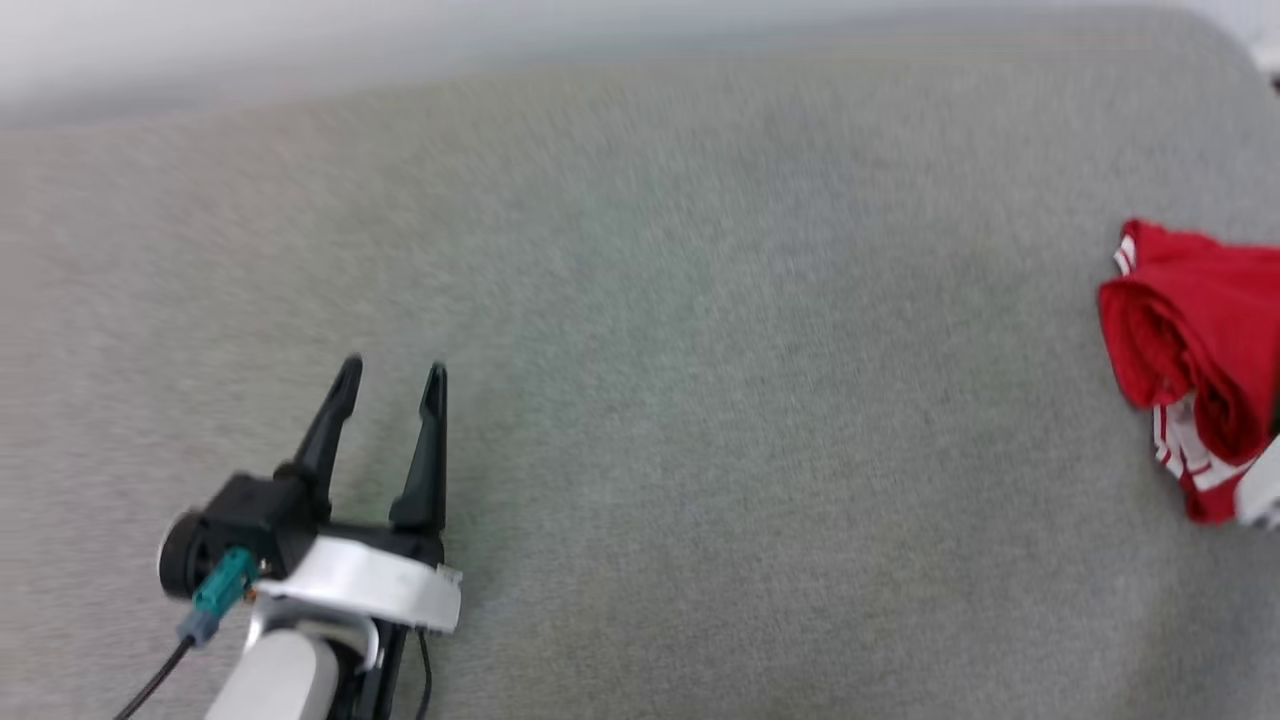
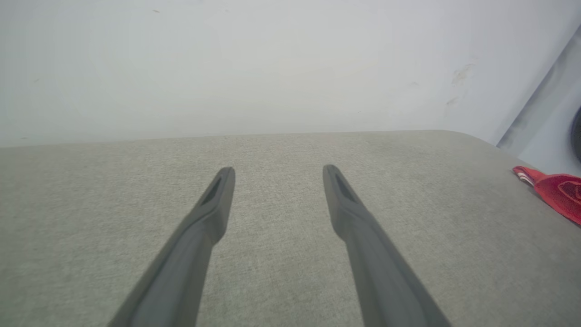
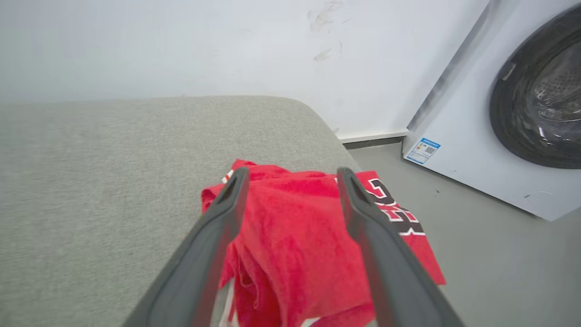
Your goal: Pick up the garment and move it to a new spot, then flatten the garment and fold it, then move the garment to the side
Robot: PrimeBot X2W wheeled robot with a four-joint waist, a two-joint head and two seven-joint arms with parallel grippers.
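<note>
Long dark fingers of the right gripper (image 3: 292,177) rise closest to the lens in the right wrist view. They are spread wide and pinch nothing, and red cloth shows in the gap between them and beyond them. Largest of all is the wide grey woven-fabric cushioned surface (image 1: 700,350), which runs across the head view and ends in a rounded corner at the robot's right. Behind it stands a plain white wall (image 2: 272,68) with a few faint scuff marks. Past the surface's right end, the right wrist view shows a white front-loading washing machine (image 3: 458,150) with a dark round glass door (image 3: 540,91), standing on a smooth grey floor (image 3: 499,263). The crumpled red jersey garment (image 3: 290,245) with white, red-striped sleeve trim lies bunched at that right end of the surface. One flap with black, white-outlined lettering droops over the edge toward the floor. In the head view the garment (image 1: 1190,310) sits at the far right border. The left gripper (image 1: 392,370) is over bare fabric at the lower left of the head view, well apart from the garment, its two fingers likewise spread with nothing between them. A teal connector (image 1: 222,580) with a thin black cable sits at its wrist. Smallest, a blue-and-white sticker (image 3: 423,151) is stuck on the machine's front.
</note>
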